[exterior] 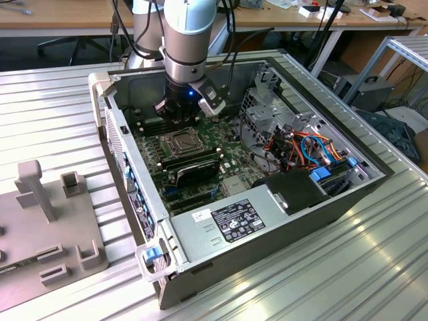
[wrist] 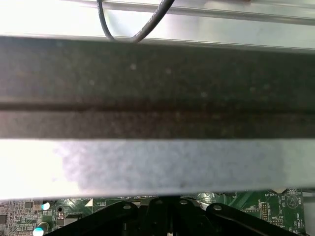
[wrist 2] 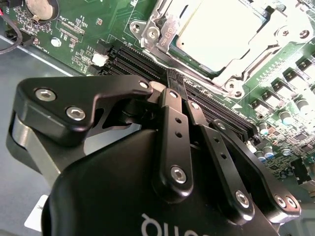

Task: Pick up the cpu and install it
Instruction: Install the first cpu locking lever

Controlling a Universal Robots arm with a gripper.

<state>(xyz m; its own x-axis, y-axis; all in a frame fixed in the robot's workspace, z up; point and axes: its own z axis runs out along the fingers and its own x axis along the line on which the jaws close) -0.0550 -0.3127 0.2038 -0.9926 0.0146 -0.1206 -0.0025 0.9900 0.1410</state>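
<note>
Cpu (exterior: 181, 140): in the exterior view we log it seated in the socket (exterior: 172, 146) on the board (exterior: 231, 157), inside the open case (exterior: 374, 175); its detail is hard to make out. The arm (exterior: 189, 33) stands upright over the case, and the gripper (exterior: 184, 111) points down just behind the socket, partly hiding the board's far edge. We note a printed label (exterior: 235, 221) on the power supply (exterior: 221, 231).

Second wrist view: cpu (wrist 2: 221, 34), silver top glaring, cut off by the frame edge, lies under the socket frame (wrist 2: 152, 29). Gripper (wrist 2: 165, 86) links are drawn together, narrow, with nothing held; the tips are hard to separate.

First wrist view: a blurred case wall (wrist: 157, 98) hides most of the board; the gripper (wrist: 167, 216) is cut off.
</note>
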